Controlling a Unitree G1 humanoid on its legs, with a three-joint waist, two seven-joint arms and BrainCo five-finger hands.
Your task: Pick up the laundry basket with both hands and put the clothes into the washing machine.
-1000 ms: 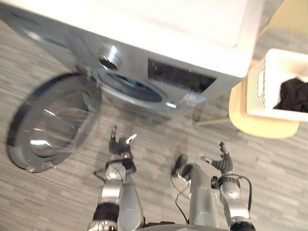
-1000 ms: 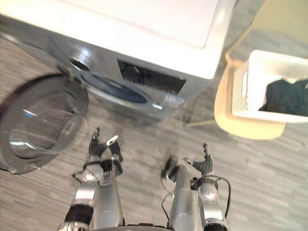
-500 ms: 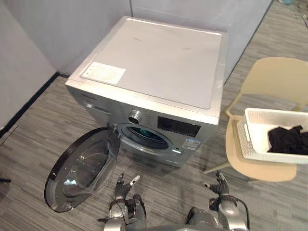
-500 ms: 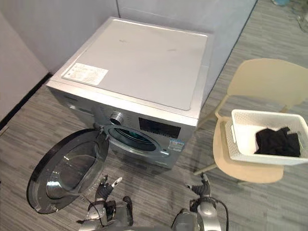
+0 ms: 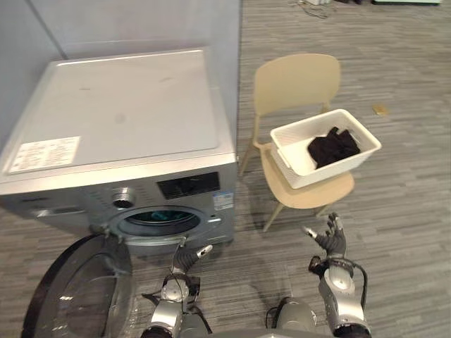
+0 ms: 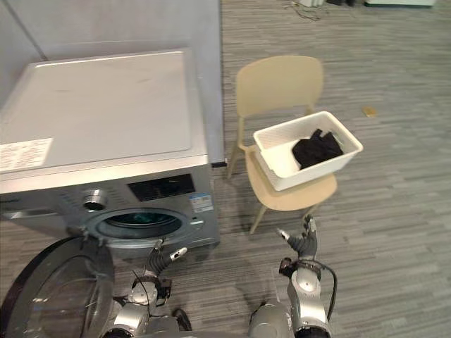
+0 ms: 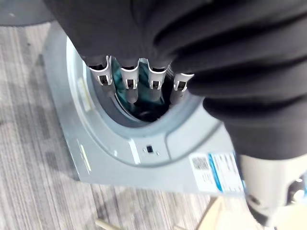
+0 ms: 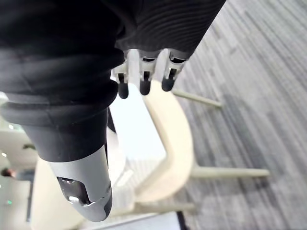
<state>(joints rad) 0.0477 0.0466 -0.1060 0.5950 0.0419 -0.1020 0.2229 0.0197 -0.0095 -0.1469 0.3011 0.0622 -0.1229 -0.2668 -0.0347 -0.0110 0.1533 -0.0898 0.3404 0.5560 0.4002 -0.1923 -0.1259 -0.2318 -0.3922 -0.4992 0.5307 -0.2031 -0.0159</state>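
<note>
Left eye view: washing machine (image 5: 120,127) at 10 o'clock, its round door (image 5: 70,296) hanging open toward 7 o'clock, drum mouth (image 5: 158,218) unobstructed. Beige chair (image 5: 296,81) at 1 o'clock. The white laundry basket (image 5: 331,172) sits on its seat, with the dark clothes (image 5: 332,146) heaped inside.

Low at 6 o'clock, the left hand (image 5: 184,259) is raised in front of the drum mouth. At 4 o'clock, the right hand (image 5: 331,243) is below the chair and well apart from the basket. Both have fingers straight and spread, holding nothing.

Change over the last second: the whole picture has shifted, so the camera moved, not the things. It went from a steep, close look at the machine's front, with the basket cut off at the 3 o'clock edge, to a wider look taking in chair and basket whole. The hands keep the same raised, open pose.

Judgement: task barely begun — basket untouched, clothes not yet moved. The robot looks to have found the basket. The next move calls for closing on the chair and getting one hand to each side of the basket.
</note>
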